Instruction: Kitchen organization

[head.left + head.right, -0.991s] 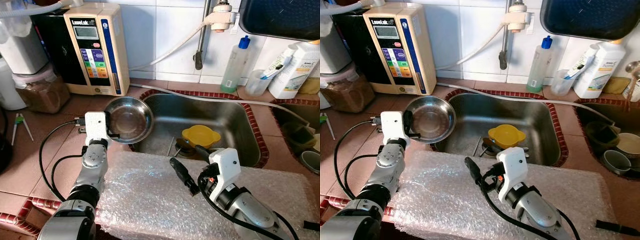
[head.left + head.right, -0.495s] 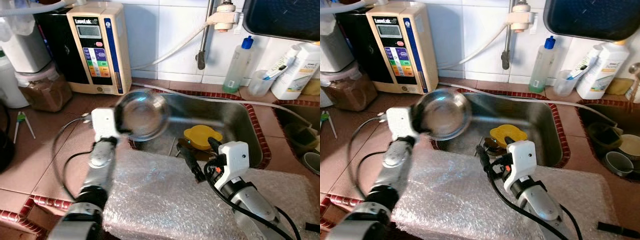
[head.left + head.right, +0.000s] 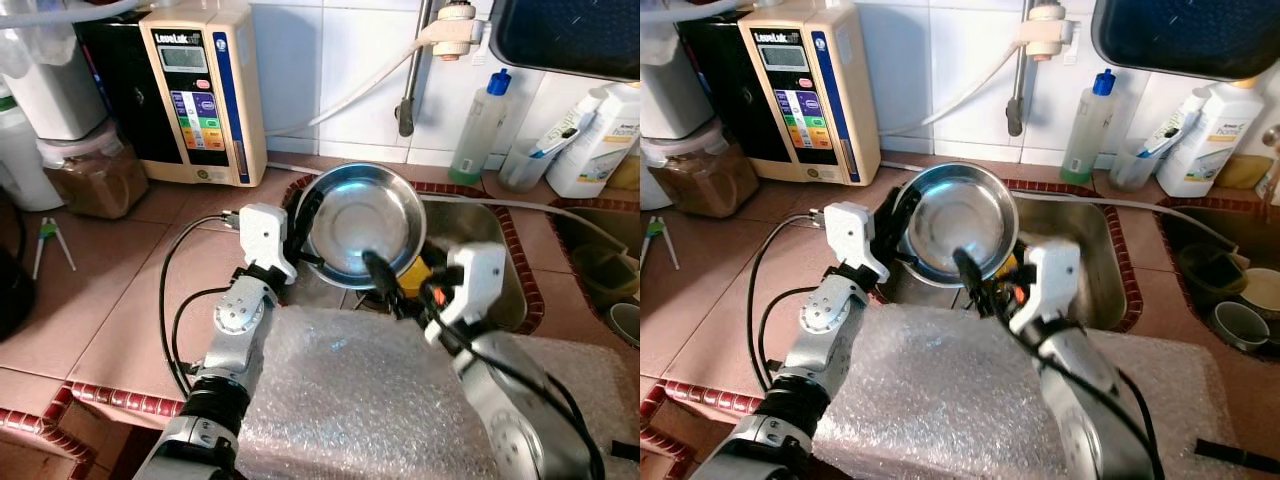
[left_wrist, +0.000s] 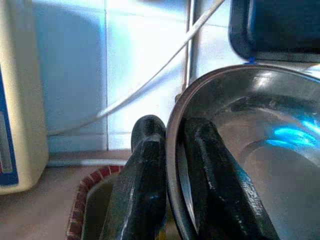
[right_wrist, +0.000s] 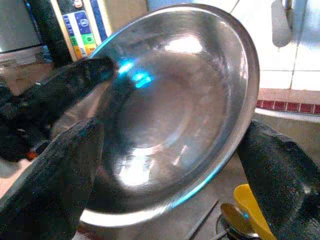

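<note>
1. A beige water-ioniser unit with a coloured button panel (image 3: pixel 200 95) stands at the left rear of the brown tiled worktop (image 3: pixel 110 290), against the white wall tiles.
2. The left gripper (image 3: pixel 303 228) is clamped on the rim of the round stainless-steel bowl (image 3: pixel 362 222); the left wrist view shows one black finger (image 4: pixel 142 185) outside the rim and one inside.
3. The bowl is held tilted, clear of the worktop, over the left part of the stainless-steel sink (image 3: pixel 495 270).
4. A sheet of clear bubble wrap (image 3: pixel 350 400) covers the worktop in front of the sink.
5. The right gripper (image 3: pixel 385 285) is spread open at the bowl's lower edge; in the right wrist view its fingers (image 5: pixel 60 170) flank the bowl without closing on it.
6. A yellow plastic item (image 3: pixel 415 268) lies in the sink behind the right gripper.
7. A clear bottle with a blue cap (image 3: pixel 480 125) stands behind the sink.
</note>
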